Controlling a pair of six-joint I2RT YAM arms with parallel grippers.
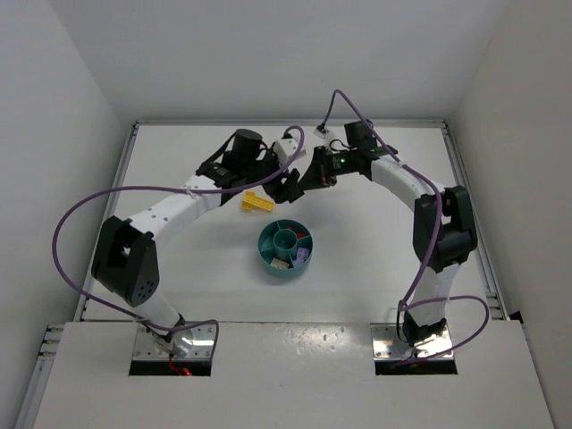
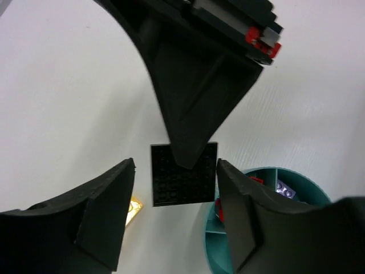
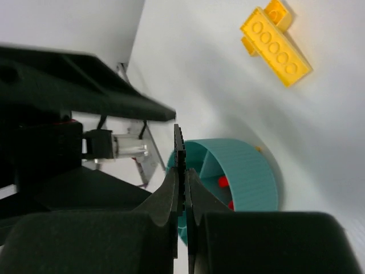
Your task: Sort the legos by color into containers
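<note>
Sorting looks partly done: red, purple and beige legos lie in the teal dish (image 1: 286,253). Right hand (image 3: 183,191) pinches a black plate (image 2: 183,174) edgewise between the spread left hand (image 2: 174,188) fingers; yellow bricks (image 1: 256,202) wait on the table (image 1: 375,232) beyond the dish.

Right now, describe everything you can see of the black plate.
The black plate is a thin, flat, square piece of dark plastic with rows of low studs on one face. The right gripper has its jaws shut on the plate's edge, holding it off the white table. In the left wrist view it faces the camera, between the left gripper's open jaws, which do not touch it. In the right wrist view it shows edge-on as a thin line, in front of the teal dish.
</note>
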